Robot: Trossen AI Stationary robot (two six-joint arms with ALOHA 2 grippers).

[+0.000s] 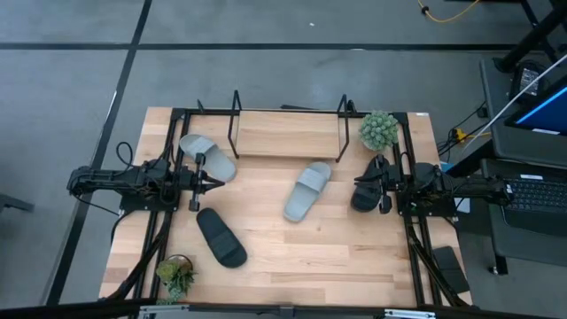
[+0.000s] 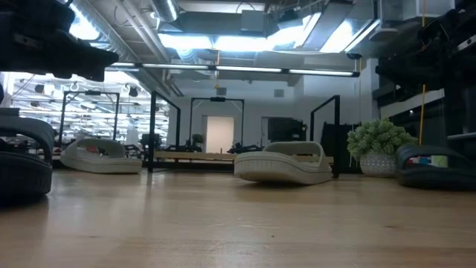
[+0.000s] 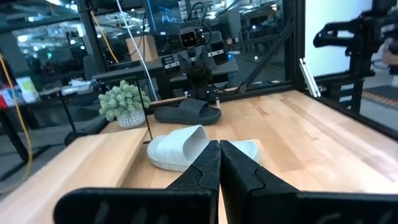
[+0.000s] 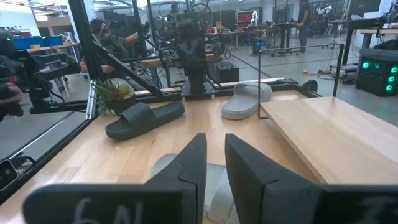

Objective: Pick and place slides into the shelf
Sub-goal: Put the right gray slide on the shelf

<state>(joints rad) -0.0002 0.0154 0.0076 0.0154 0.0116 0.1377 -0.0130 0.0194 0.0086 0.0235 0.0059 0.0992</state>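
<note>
My left claw (image 1: 213,183), pressed together, waits beside 1 grey slide (image 1: 209,156). My right claw (image 1: 379,189), slightly spread and empty, is nearer the black slide (image 1: 368,190); its long axis runs parallel to the shelf (image 1: 288,133).

My table (image 1: 337,257): light wood, black frame round edge; shelf (image 1: 288,133) stands at far edge, wooden base bare; on tabletop I see four slides: grey slide (image 1: 209,156) at left beside shelf end, grey slide (image 1: 308,190) mid-table, black slide (image 1: 221,237) front left, black slide (image 1: 368,190) at right; potted plant (image 1: 378,130) far right corner; smaller plant (image 1: 176,275) near left corner.
</note>
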